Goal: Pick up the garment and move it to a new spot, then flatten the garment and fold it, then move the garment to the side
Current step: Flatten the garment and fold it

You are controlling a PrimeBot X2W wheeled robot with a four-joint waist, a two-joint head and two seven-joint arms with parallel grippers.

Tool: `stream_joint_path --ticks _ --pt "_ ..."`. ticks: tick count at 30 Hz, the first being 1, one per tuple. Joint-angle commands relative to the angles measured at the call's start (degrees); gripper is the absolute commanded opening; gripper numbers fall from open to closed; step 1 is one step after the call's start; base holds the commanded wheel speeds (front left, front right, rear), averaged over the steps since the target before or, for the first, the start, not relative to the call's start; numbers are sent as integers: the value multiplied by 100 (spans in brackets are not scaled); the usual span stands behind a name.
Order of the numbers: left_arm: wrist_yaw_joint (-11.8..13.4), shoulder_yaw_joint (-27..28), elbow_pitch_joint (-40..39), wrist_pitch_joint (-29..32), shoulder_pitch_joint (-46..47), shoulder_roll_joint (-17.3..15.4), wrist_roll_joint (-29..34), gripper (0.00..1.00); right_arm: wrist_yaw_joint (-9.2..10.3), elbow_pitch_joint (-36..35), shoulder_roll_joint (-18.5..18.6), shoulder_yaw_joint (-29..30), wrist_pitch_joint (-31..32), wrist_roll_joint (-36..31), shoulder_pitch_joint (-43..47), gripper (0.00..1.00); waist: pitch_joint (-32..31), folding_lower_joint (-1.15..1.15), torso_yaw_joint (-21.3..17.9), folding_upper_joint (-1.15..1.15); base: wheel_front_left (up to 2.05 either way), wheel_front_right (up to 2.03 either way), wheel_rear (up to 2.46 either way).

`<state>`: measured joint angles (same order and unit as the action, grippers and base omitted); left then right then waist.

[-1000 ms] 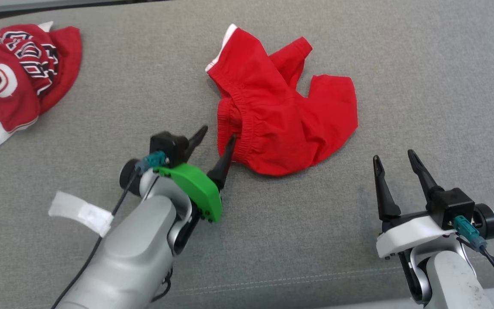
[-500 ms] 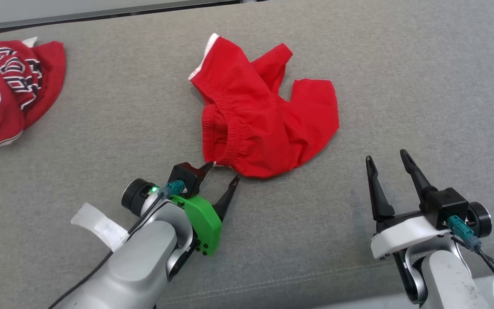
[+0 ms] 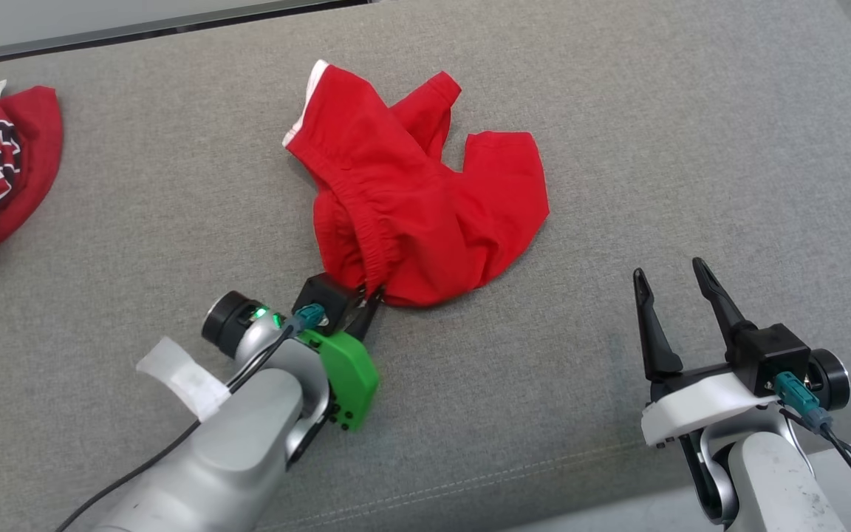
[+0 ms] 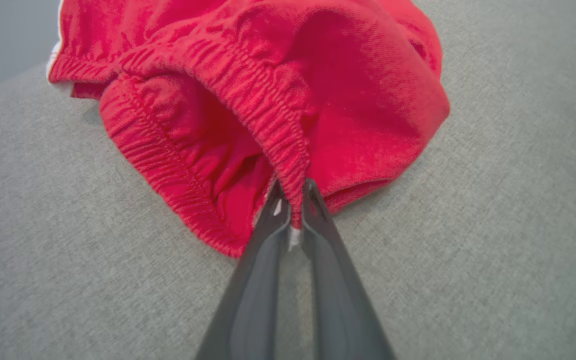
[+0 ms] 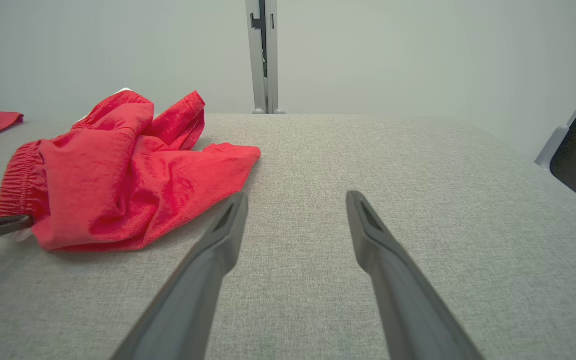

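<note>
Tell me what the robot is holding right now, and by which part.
The left gripper is shut on the red shorts, pinching the edge of the elastic waistband. The right gripper is open and holds nothing.

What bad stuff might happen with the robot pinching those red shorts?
1. The left end effector pinches just a thin fold of the elastic waistband at its very fingertips, so the red shorts might slip out when lifted.
2. The shorts lie bunched; lifted from one spot they would likely hang crumpled, and the right end effector stands open, away from them, giving no help.
</note>
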<state>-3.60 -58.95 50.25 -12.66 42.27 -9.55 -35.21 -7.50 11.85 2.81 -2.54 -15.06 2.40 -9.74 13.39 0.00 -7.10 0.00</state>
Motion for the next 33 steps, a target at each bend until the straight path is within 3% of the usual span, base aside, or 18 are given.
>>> stream_joint_path --ticks 1,13,20,27,30,33 --pt "-46 27 -37 -26 80 85 -43 0 2 3 15 8 -23 18 30 100 -34 0 30 0 0 0 0" --pt "-280 324 -1155 55 672 570 -688 0 2 64 16 -90 -23 57 56 100 -180 0 79 0 0 0 0" --pt "53 598 -1838 281 1134 488 -784 0 2 63 16 -29 -23 93 93 100 -208 0 85 0 0 0 0" --pt "199 563 -2500 592 1385 597 -921 0 2 76 16 -87 -23 147 26 100 -206 0 70 0 0 0 0" --pt "323 655 -2530 709 1360 579 -1067 0 2 76 15 -124 -23 164 -29 100 -166 0 56 0 0 0 0" --pt "354 789 -2290 866 1091 363 -1318 0 2 51 15 -104 -23 180 -59 100 -108 0 80 0 0 0 0"
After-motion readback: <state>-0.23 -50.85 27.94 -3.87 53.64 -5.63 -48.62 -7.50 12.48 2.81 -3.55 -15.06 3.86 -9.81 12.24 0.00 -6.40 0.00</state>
